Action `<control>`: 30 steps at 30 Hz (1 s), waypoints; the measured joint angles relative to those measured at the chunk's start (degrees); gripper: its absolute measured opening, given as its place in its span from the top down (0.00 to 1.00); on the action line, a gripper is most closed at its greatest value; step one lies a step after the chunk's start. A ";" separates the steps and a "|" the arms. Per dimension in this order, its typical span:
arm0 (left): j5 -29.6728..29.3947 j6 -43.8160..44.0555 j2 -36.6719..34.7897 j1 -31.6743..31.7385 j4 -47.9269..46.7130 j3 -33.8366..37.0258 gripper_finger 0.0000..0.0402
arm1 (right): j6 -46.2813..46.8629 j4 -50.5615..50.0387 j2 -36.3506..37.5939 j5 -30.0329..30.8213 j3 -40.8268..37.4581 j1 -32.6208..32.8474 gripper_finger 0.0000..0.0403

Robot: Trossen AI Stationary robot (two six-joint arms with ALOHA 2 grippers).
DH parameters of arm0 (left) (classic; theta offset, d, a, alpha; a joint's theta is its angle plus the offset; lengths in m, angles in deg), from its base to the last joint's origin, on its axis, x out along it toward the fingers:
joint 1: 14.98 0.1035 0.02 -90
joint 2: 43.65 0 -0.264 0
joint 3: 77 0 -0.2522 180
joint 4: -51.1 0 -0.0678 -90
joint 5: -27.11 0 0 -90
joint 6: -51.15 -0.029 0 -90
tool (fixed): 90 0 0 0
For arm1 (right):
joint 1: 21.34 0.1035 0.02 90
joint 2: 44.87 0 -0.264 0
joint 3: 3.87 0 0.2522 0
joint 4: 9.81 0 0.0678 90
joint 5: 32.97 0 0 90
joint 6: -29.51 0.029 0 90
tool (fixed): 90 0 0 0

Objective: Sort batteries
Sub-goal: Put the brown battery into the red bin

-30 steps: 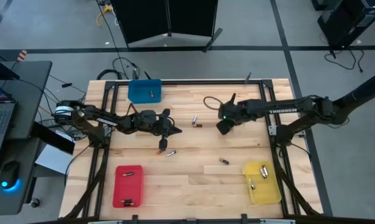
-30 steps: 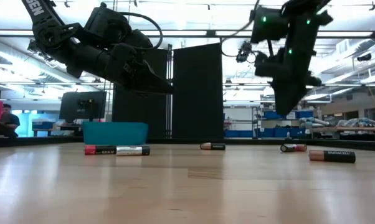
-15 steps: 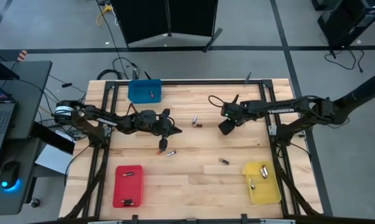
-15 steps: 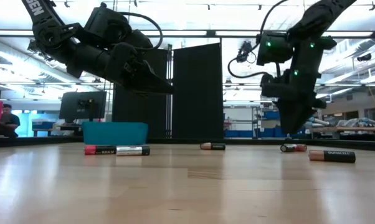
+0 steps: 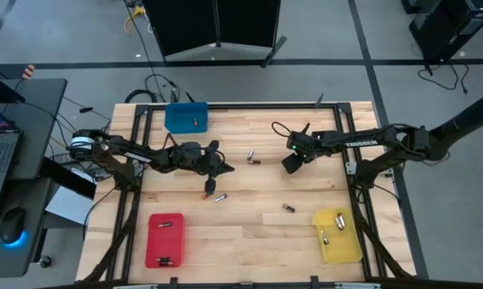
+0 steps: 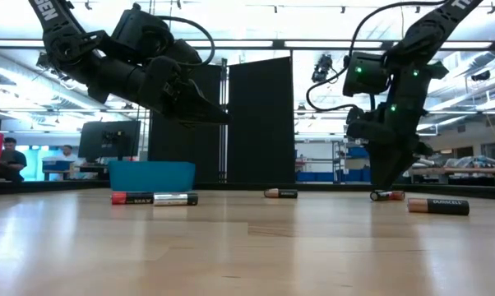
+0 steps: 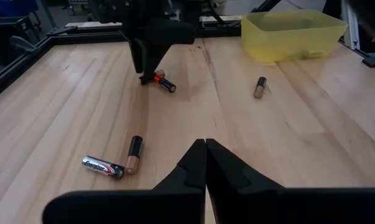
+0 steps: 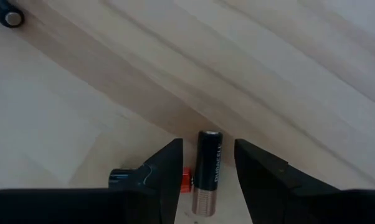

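Observation:
My right gripper (image 8: 207, 144) is open and low over the table, right of centre (image 5: 290, 165). Its fingers stand on either side of a black-and-copper battery (image 8: 208, 168) lying on the wood, with a small gap on each side. A red-and-black battery (image 8: 186, 179) lies against that one's copper end. My left gripper (image 7: 205, 144) is shut on nothing and hangs above the table left of centre (image 5: 224, 168). Two batteries (image 5: 253, 158) lie between the arms, two more (image 5: 214, 195) nearer, and one (image 5: 288, 208) toward the yellow tray.
A blue tray (image 5: 185, 116) sits at the far edge, a red tray (image 5: 164, 239) near left and a yellow tray (image 5: 336, 235) near right, each holding a battery or two. A dark frame rail (image 5: 137, 152) runs around the table. Bare wood lies between the red and yellow trays.
My right gripper has come down from well above the table to just over it, shifting slightly toward the right edge, so its fingers now straddle the black-and-copper battery. The batteries have stayed where they were.

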 joint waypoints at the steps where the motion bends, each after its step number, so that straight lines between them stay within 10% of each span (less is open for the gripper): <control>1: 0.02 0.00 0.00 0.01 0.00 0.00 0.97 | -0.18 0.15 0.00 0.00 -0.19 -0.09 0.61; 18: 0.00 0.00 0.00 0.01 -0.02 0.00 0.97 | -0.61 1.30 0.11 -0.20 -3.76 -3.06 0.63; 30: -4.79 1.58 0.84 0.03 2.03 0.00 0.97 | -7.13 0.60 0.22 -2.10 -3.57 -3.92 0.86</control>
